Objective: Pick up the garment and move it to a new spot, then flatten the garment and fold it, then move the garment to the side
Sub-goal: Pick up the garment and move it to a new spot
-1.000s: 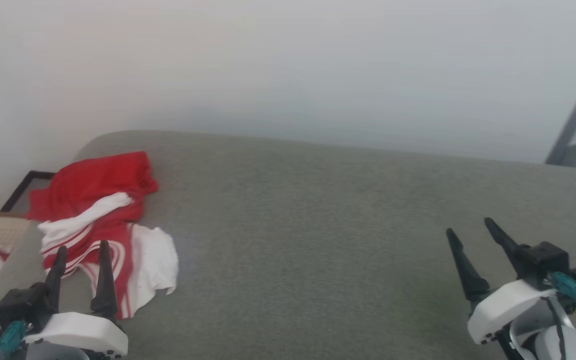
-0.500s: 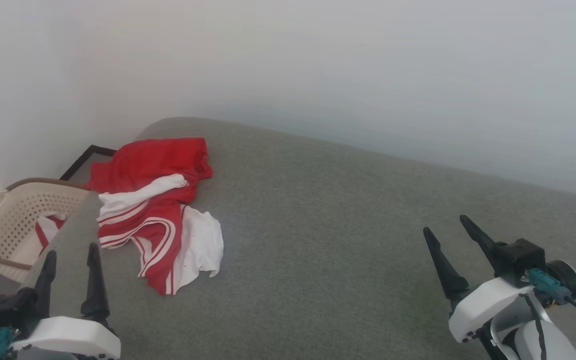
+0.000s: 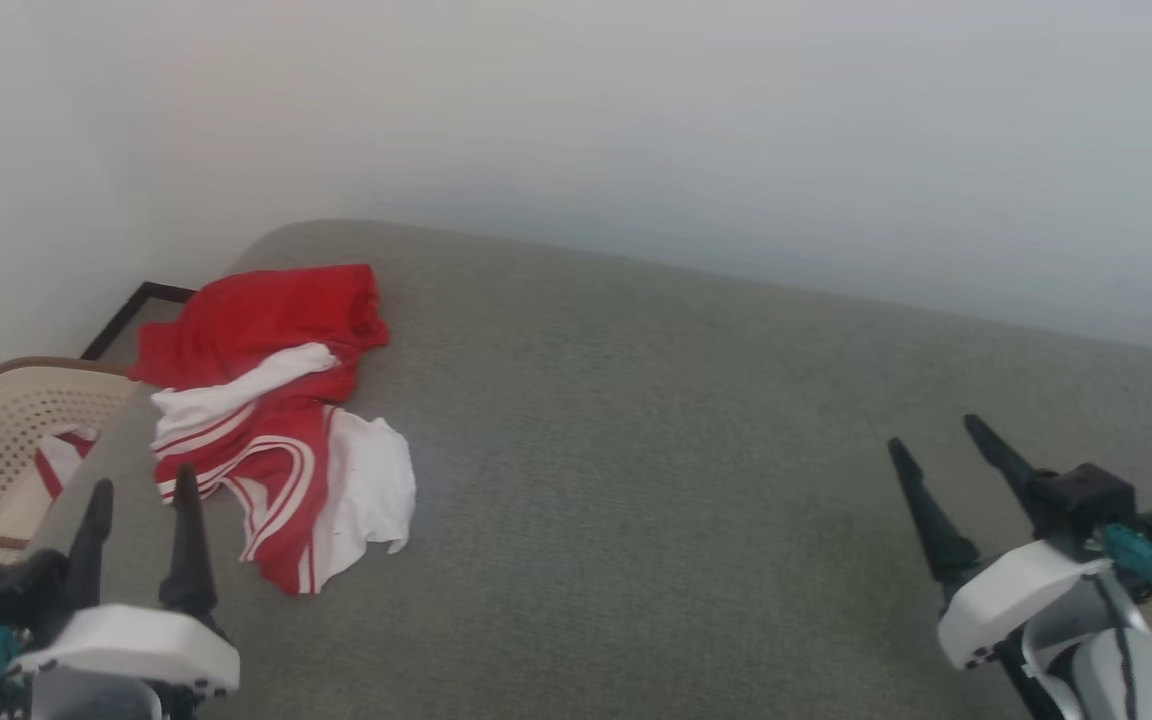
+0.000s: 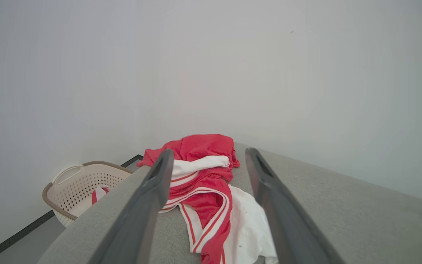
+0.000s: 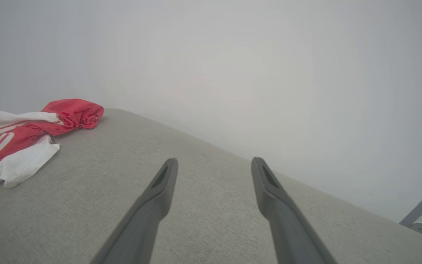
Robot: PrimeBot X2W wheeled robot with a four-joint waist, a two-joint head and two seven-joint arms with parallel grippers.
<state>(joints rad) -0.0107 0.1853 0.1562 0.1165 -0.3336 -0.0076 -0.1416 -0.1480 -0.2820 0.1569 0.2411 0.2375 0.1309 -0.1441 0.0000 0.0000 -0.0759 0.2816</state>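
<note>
Cloth garment [image 3: 256, 320] lies on matt, perhaps woven surface [image 3: 686, 450].

Red, white-striped garment [image 3: 271, 420]

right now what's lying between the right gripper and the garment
Just bare grey upholstered surface: in the head view the stretch from the right gripper to the garment holds no object, and the right wrist view agrees.
</note>
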